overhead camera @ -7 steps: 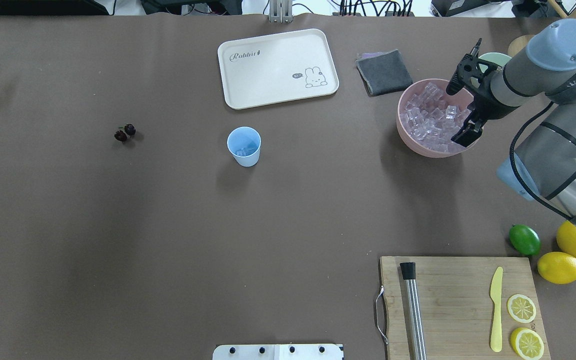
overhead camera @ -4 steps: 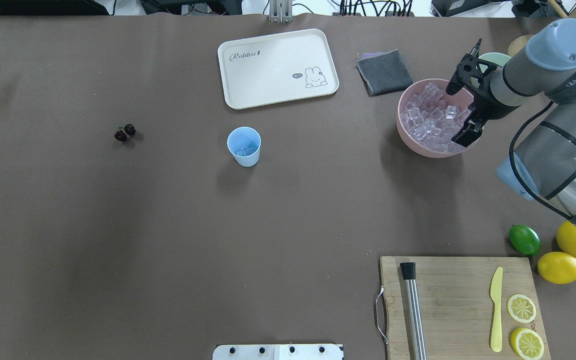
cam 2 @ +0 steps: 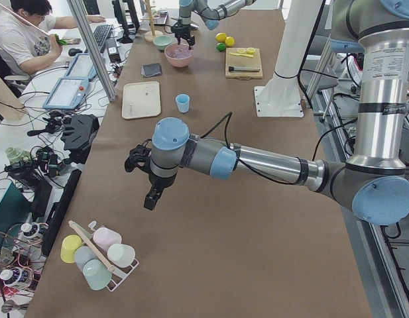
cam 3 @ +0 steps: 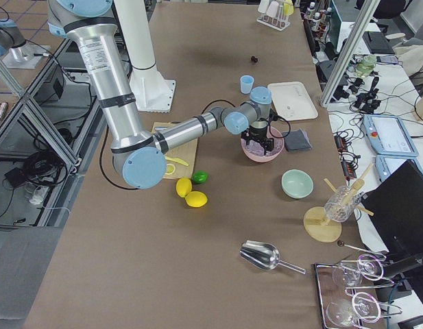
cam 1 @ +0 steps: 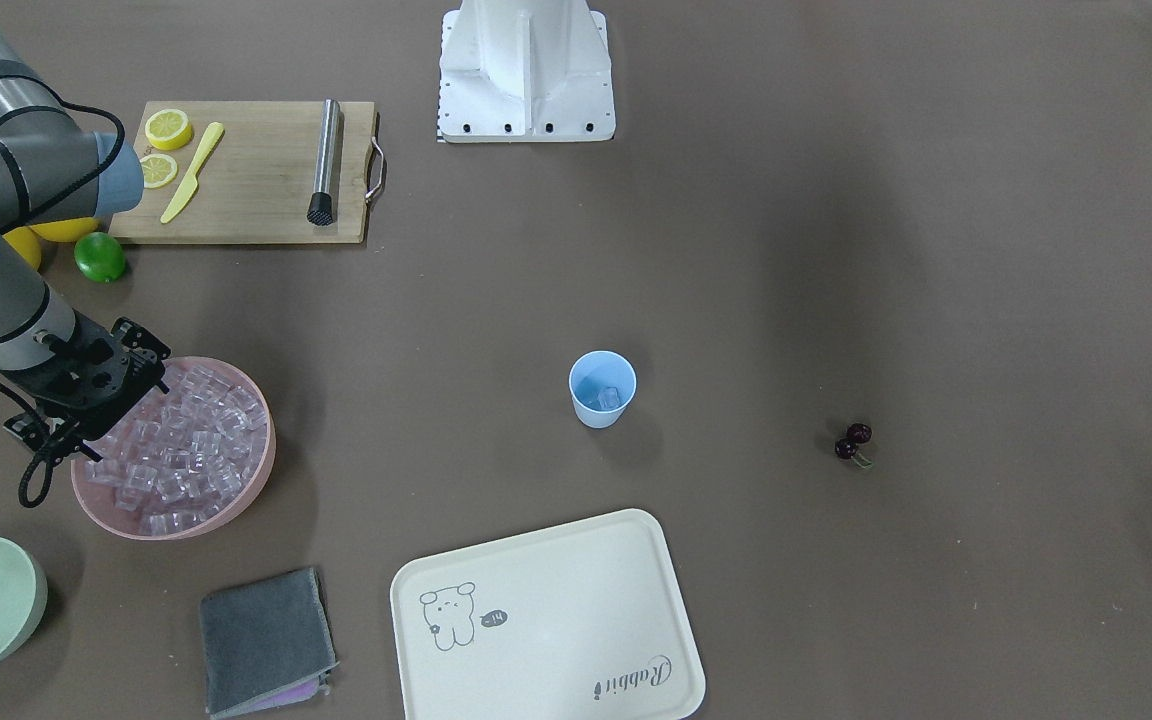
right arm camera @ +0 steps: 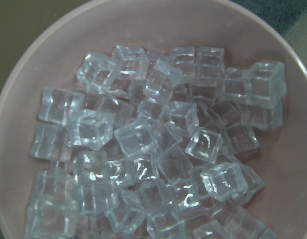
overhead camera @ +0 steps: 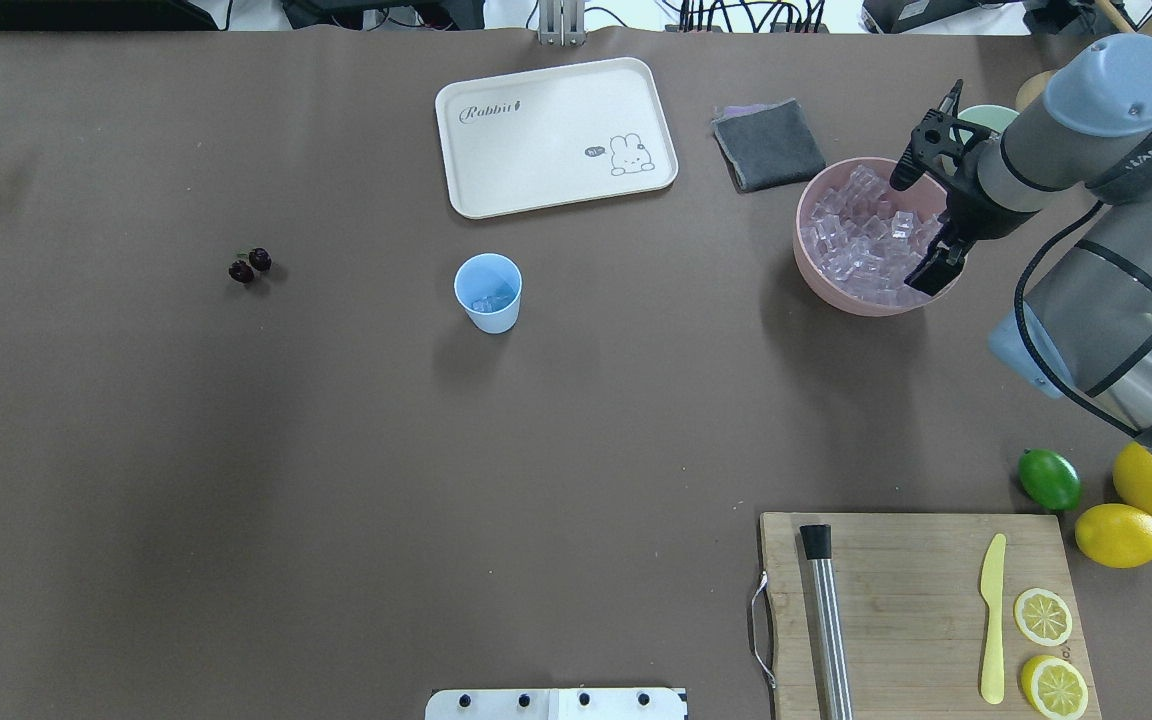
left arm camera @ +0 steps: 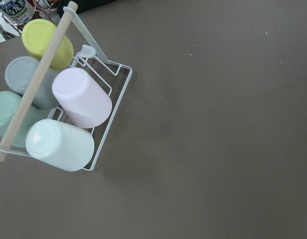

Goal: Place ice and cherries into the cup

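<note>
Barely shifted since a moment ago, the right gripper [overhead camera: 916,230] hangs with jaws spread wide over the ice [overhead camera: 861,235] in the pink bowl [overhead camera: 804,262], near the table's [overhead camera: 576,450] far right corner. The cup [overhead camera: 488,293], ice inside, stands mid-table; the cherries [overhead camera: 250,266] lie toward the left end. The left gripper [cam 2: 144,180] is open.

light: bright, even | shadows: soft | glare: glints on ice [right arm camera: 138,137] | focus: mostly sharp

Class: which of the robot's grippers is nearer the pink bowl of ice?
Right. The right gripper hangs over the pink bowl, above the ice. The left gripper is far off at the table's opposite end, near a rack of cups.
</note>
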Controlling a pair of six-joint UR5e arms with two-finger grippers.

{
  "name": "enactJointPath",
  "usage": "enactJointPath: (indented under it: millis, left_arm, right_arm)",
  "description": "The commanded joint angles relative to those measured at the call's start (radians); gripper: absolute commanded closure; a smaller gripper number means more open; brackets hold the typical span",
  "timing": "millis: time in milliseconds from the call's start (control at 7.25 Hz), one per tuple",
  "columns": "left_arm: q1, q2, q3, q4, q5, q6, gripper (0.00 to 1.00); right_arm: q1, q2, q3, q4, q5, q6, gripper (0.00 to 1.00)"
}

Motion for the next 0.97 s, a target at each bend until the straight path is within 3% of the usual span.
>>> enactJointPath:
  millis: [0,828]
  left_arm:
    - [-0.001,0.001,0.0,0.0,0.0,0.0,0.02]
    - [-0.001,0.001,0.0,-0.006,0.0,-0.002,0.02]
  right_arm:
    - [0.0,0.0,0.003,-0.002,-0.002,0.0,0.06]
    - [-0.002,0.0,-0.007,-0.002,-0.012,0.0,0.02]
